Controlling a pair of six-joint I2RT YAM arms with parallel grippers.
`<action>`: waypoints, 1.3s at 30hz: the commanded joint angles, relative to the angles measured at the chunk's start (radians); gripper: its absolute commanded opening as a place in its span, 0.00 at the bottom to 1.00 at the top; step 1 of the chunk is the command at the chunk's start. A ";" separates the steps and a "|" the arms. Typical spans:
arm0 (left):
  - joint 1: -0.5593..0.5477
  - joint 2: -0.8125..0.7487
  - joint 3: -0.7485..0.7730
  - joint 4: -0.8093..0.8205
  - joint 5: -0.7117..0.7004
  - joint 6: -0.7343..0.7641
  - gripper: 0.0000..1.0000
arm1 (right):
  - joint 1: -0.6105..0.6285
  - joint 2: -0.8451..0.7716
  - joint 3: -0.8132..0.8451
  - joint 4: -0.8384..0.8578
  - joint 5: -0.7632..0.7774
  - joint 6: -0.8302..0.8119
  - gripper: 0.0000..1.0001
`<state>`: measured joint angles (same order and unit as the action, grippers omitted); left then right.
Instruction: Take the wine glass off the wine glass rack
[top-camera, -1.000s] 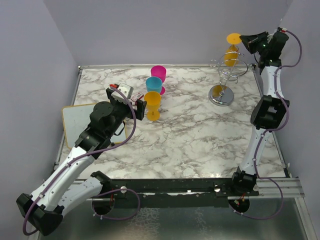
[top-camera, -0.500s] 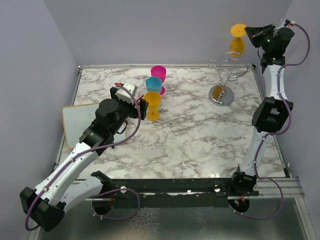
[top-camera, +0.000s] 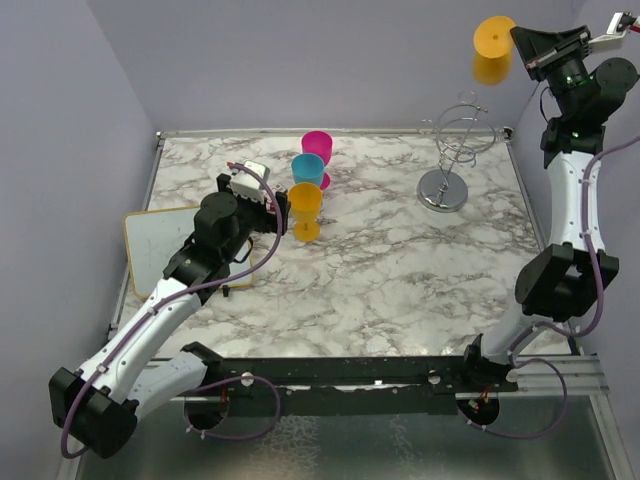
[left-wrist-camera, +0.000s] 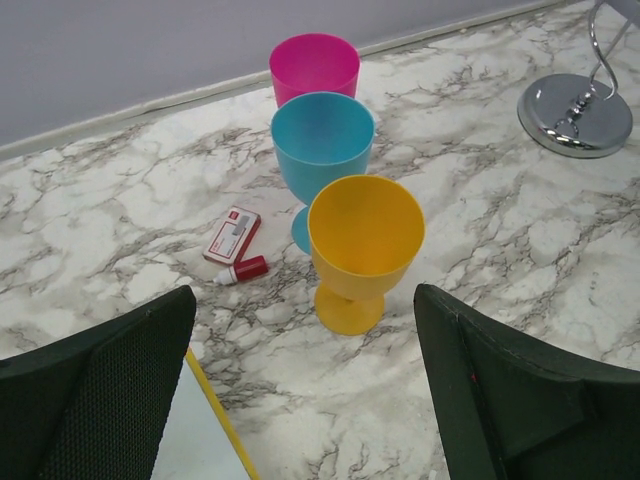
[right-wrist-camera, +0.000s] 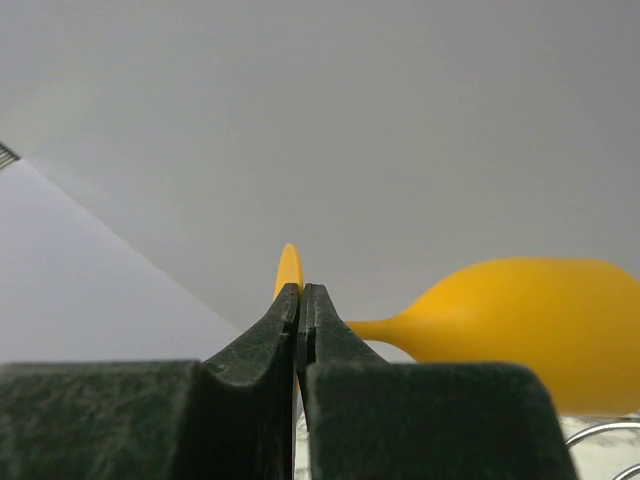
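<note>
Your right gripper (top-camera: 516, 40) pinched tight on glass (top-camera: 492, 66) foot, prob since it hung foot-up. Glass now high above rack (top-camera: 442, 190), clear of loops. Left gripper (top-camera: 272, 208) spread wide, idle by cups (left-wrist-camera: 365, 235).

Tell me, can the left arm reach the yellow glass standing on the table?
Probably yes: the open left tool faces the yellow glass, nothing between them; the blue glass stands close behind.

1. Soft, even overhead light is washing the marble table (top-camera: 400, 270), casting faint shadows.
2. Glare is flashing off the wine glass rack (left-wrist-camera: 575, 112) at 2 o'clock, left wrist view.
3. The right gripper (right-wrist-camera: 300, 296) is looming dark and soft-edged at 6 o'clock.
</note>
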<state>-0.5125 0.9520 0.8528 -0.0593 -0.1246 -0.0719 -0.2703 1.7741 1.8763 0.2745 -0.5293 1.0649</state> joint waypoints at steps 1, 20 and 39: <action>0.003 -0.018 0.026 0.042 0.044 -0.078 0.93 | 0.003 -0.157 -0.168 0.125 -0.100 0.022 0.01; 0.003 0.012 0.049 0.224 0.436 -0.658 0.93 | 0.026 -0.650 -0.773 0.428 -0.359 0.398 0.01; -0.090 0.182 -0.024 0.891 0.512 -1.084 0.96 | 0.227 -0.521 -0.891 0.809 -0.336 0.819 0.01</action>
<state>-0.5934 1.0885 0.8078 0.6231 0.3733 -1.0660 -0.1055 1.1847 0.9642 0.9287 -0.8959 1.7702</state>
